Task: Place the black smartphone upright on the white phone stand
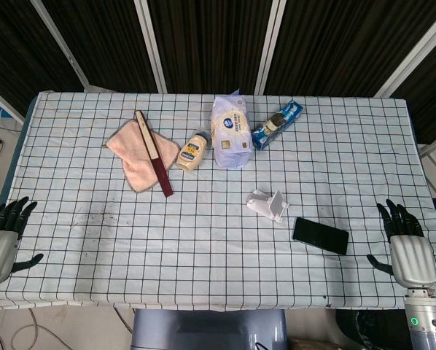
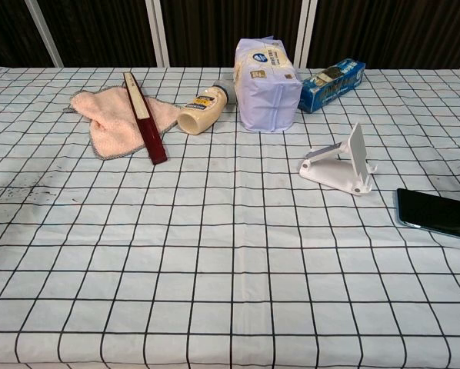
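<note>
1. Head view, looking down on a table under a white cloth with a black grid [image 1: 203, 248]. The flat black smartphone [image 1: 320, 235] lies face up near the right front, just beside and apart from the small white plastic phone stand [image 1: 267, 205]. The right hand [image 1: 406, 240] hovers at the right table edge, fingers spread, holding nothing. The left hand [image 1: 3, 233] hovers at the left edge, likewise open and empty. Farther back lie a pink cloth [image 1: 134, 157] with a dark red flat stick [image 1: 154, 153] across it, a small yellowish bottle [image 1: 192, 152] on its side, a pale lilac packet [image 1: 230, 131] and a blue box [image 1: 276, 125].

2. Chest view, low across the table. The stand's back plate tilts upward; the phone is cut off by the right edge. Neither hand shows here.

3. Judged next step: the right hand, being nearer, should grip the phone by its long edges, then seat its lower edge against the stand's lip. The lip itself is hard to make out.
</note>
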You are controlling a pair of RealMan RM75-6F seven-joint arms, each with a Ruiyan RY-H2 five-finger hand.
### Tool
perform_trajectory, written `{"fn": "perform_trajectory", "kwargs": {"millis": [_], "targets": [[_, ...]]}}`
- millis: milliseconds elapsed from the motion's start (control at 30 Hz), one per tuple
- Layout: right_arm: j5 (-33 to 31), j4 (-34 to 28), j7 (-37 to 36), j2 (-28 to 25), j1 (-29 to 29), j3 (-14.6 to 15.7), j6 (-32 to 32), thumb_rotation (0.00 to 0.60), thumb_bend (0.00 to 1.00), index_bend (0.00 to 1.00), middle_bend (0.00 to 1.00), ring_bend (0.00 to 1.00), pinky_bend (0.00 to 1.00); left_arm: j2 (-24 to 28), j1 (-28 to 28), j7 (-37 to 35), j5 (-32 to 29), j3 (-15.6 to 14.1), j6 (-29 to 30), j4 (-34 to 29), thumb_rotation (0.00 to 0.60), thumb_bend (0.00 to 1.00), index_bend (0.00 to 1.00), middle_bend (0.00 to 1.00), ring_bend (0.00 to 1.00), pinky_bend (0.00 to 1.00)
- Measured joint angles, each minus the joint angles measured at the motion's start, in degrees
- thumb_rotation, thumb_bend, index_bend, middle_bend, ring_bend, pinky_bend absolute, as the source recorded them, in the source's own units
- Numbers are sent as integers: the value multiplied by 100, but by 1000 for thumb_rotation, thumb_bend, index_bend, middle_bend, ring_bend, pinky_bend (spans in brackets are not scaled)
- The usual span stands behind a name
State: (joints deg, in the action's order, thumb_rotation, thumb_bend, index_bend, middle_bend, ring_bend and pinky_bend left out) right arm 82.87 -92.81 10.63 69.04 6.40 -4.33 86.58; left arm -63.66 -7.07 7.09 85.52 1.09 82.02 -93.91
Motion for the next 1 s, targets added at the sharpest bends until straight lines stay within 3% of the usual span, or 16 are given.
{"fn": "perform_trajectory", "kwargs": {"millis": [400, 533, 733, 1000], "targets": [[-90, -561, 339, -138, 65, -30, -211, 600, 48, 0, 1, 0, 143, -2, -12, -41, -16, 17, -13, 5, 600, 0, 0, 0, 0, 0], [-230, -864, 624, -166, 175, -35, -485, 600, 90, 0, 54, 0, 143, 4, -30, -65, -31, 23, -53, 10, 600, 0, 0, 0, 0, 0], [-790, -1262, 1430, -72, 473, -57, -1099, 600, 125, 57, 114, 9, 143, 35, -56, -118, -19, 11, -110, 9, 600, 0, 0, 0, 0, 0], [-1844, -1295, 2382, 637, 932, -196, -1588, 600, 146, 144, 183, 50, 143, 93, -88, -215, -50, 8, -196, -13, 600, 0, 0, 0, 0, 0]]}}
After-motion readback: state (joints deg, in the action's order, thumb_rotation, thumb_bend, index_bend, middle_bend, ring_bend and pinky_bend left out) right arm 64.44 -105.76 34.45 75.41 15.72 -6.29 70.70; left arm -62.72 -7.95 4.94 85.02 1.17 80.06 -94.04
